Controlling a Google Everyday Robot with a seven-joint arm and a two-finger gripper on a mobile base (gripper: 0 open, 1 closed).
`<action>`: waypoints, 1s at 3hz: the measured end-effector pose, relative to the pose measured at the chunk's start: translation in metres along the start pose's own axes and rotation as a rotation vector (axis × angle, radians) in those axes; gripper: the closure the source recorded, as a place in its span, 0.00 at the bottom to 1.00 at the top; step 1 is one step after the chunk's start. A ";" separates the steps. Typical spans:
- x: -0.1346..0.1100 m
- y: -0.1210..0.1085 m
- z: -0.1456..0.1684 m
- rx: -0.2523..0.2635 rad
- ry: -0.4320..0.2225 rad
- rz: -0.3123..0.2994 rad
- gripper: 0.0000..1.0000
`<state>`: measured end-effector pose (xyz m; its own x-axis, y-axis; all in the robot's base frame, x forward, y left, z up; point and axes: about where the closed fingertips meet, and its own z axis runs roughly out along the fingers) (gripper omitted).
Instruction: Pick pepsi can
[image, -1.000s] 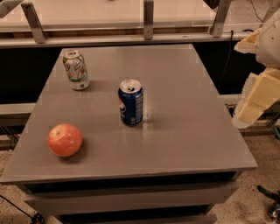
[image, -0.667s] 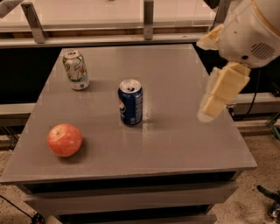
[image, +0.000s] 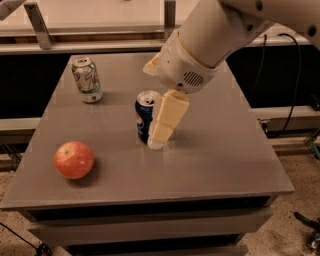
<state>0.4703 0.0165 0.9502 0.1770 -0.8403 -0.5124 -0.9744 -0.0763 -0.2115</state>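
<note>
**Gripper (image: 159, 105) hanging spread at the pepsi can (image: 145, 116), pinching nothing**

I'm holding the gripper over the middle of the desk (image: 225, 150), fingers (image: 167, 117) splayed wide. The lower one is hanging above the desktop just in front and to the right of the can, partly covering it. The upper one is poking out by the wrist. I judge I'm keeping them apart so the can can sit between them before I squeeze.

Nearest me, toward the front-left corner, an apple (image: 74, 159) is lying well clear of the arm's path. The pepsi can is standing upright at mid-desk, silver top showing. I can't tell whether it is sealed or what is in it. Toward the far-left corner the white-and-green can (image: 87, 79) is standing upright too, contents likewise unknown, and well apart from the gripper.
</note>
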 end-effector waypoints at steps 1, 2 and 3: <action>-0.001 0.003 -0.001 0.000 -0.004 0.001 0.00; 0.011 -0.006 0.001 0.018 -0.071 0.022 0.00; 0.024 -0.018 0.011 0.023 -0.135 0.048 0.00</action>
<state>0.4940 0.0034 0.9326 0.1491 -0.7629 -0.6291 -0.9790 -0.0245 -0.2023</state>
